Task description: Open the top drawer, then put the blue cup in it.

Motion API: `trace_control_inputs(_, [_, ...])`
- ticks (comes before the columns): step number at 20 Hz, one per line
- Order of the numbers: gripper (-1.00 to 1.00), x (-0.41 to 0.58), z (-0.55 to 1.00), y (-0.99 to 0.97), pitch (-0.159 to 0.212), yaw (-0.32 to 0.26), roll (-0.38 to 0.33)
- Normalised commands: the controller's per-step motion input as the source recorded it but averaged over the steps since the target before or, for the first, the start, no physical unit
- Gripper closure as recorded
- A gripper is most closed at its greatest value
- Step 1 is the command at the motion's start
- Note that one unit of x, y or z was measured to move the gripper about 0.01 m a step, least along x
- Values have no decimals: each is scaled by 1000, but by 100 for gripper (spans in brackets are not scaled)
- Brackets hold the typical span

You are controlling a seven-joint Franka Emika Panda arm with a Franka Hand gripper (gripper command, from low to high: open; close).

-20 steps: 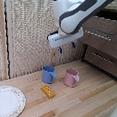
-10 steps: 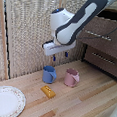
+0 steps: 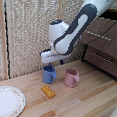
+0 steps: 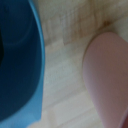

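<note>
Pincer (image 3: 50, 65) is hanging right over the blue cup (image 3: 49, 75), down at its rim, at the end of the big white arm (image 3: 79, 28). Its tips are spread apart. I cannot tell if they are touching the cup.

Going from big to small: the wooden table (image 3: 86, 104) is holding everything up. The dark brown dresser (image 3: 108, 48) is standing at the exterior view's right, behind the arm. Its top drawer (image 3: 104, 31) is looking pulled open, with its long silver bar handle (image 3: 97, 34) showing, and the matching drawer below it (image 3: 104, 60) is looking shut. The white plate (image 3: 5, 102) is sitting near the front at the exterior view's left, with nothing showing on it. The pink mug (image 3: 71, 77) is standing upright just beside the blue cup, on the exterior view's right of it. What is inside either one cannot be seen. The small yellow block (image 3: 48, 91) is lying flat in front of the blue cup.

The blue cup is standing upright on the table, well apart from the dresser. Up close in the wrist view, the blue cup (image 4: 20, 65) and the pink mug (image 4: 107, 75) are filling both sides, with a strip of bare table (image 4: 65, 55) between them.
</note>
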Motion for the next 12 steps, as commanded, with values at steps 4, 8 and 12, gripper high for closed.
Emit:
trace_control_inputs(4, [-100, 324, -311, -29, 6, -15, 55])
trace_control_inputs(8, [100, 86, -190, -51, 4, 0, 43])
trace_control_inputs(12, [100, 0, -49, -14, 18, 0, 8])
